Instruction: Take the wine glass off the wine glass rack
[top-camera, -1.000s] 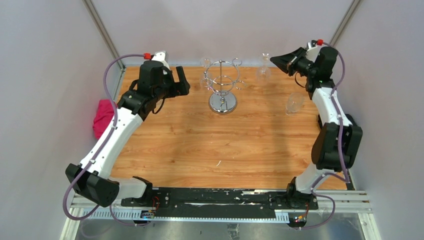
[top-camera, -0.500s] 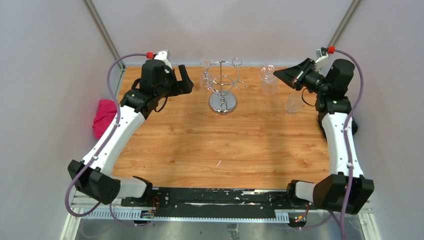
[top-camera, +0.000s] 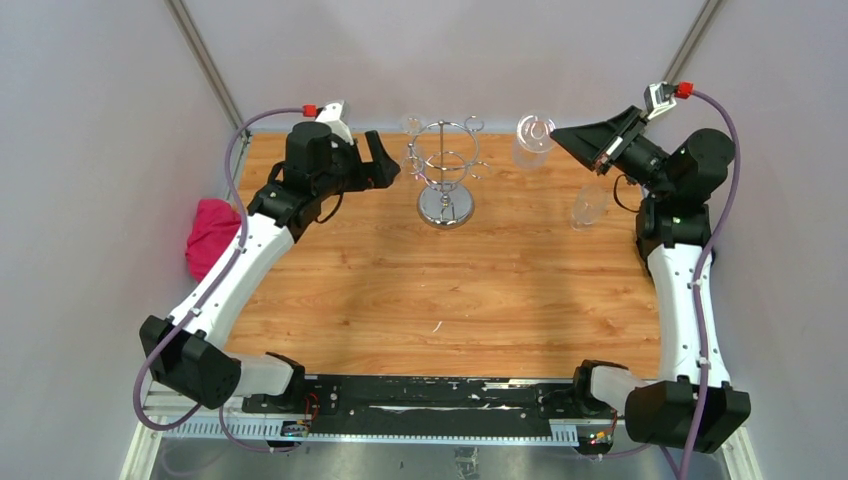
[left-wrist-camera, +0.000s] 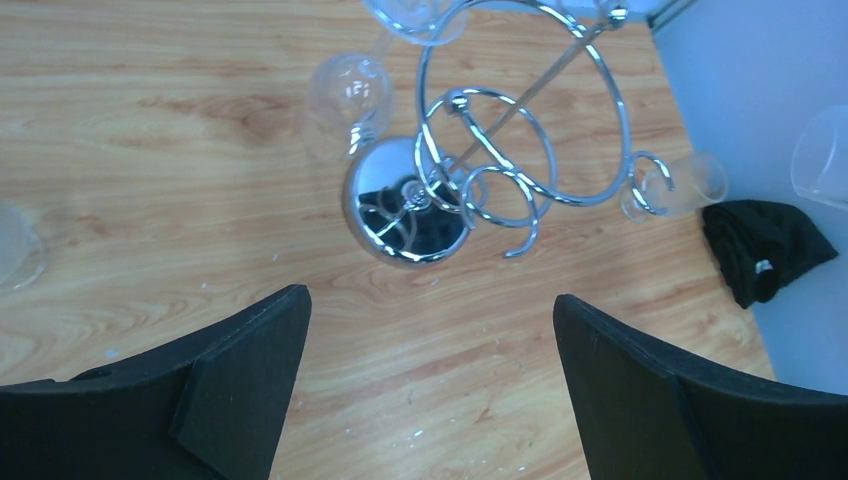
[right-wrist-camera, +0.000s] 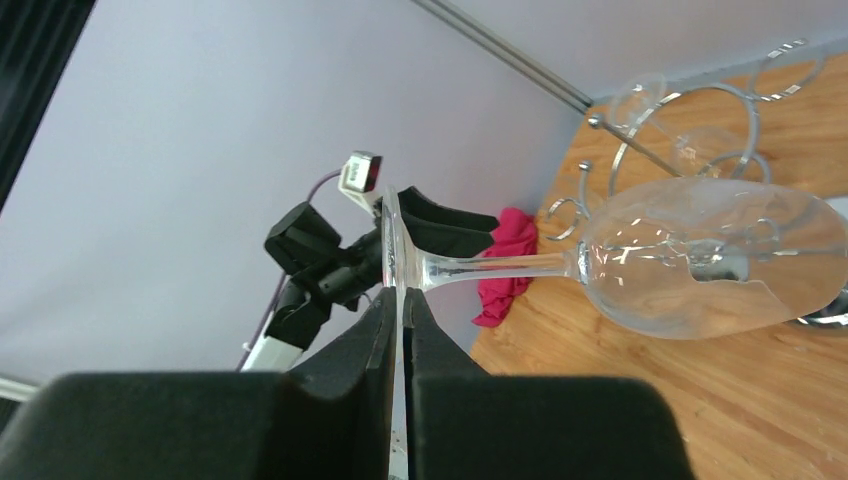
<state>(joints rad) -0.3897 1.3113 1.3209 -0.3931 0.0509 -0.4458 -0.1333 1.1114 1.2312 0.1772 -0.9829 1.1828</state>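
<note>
Right wrist, right gripper (right-wrist-camera: 400, 298) pinching flat foot of clear wine glass (right-wrist-camera: 700, 262) (left gripper (left-wrist-camera: 430, 305) gaping, empty)

Open wood of the wooden table (top-camera: 400, 290) lies on the near side of the shiny chrome wire rack (top-camera: 446, 175). A clear hanging glass (top-camera: 412, 126) crowds its far-left flank. To its right, a clear wine glass (top-camera: 533, 138) held aloft and a clear upright glass (top-camera: 588, 205) narrow the way.

Pink cloth (top-camera: 207, 235) by tbl's (top-camera: 400, 290) L edge; blk cloth (left-wrist-camera: 765, 250) nr wall.
</note>
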